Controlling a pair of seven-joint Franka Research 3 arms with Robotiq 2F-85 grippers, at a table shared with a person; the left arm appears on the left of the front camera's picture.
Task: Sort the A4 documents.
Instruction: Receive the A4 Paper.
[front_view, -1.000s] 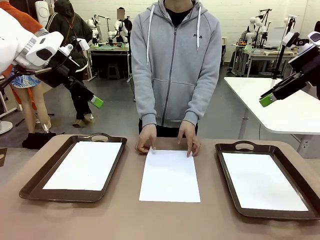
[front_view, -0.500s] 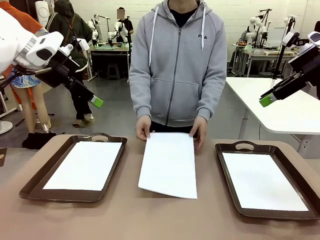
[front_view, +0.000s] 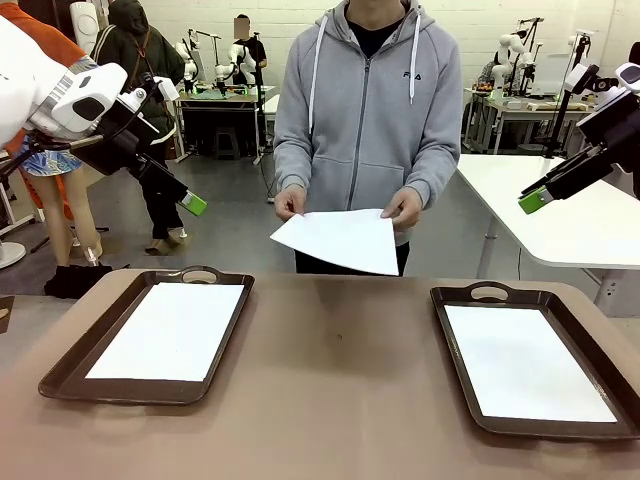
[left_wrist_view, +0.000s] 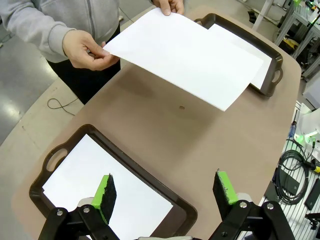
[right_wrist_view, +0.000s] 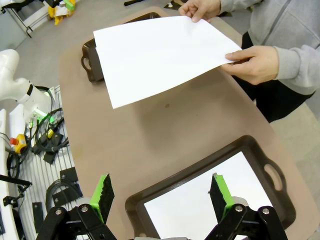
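Whereas a second ago the middle A4 sheet (front_view: 340, 238) lay flat on the brown surface (front_view: 330, 400) under the person's fingertips, we now see it lifted clear, held in the air at the far side by the person's two hands (front_view: 405, 210), one at each far corner. It is plain white, blank, and sags slightly toward its near edge. Two more white sheets lie flat in the left tray (front_view: 70, 372) and the right tray (front_view: 455, 385). Our left gripper (left_wrist_view: 167, 192) and right gripper (right_wrist_view: 162, 192) hang above the trays, fingers spread wide, holding nothing.
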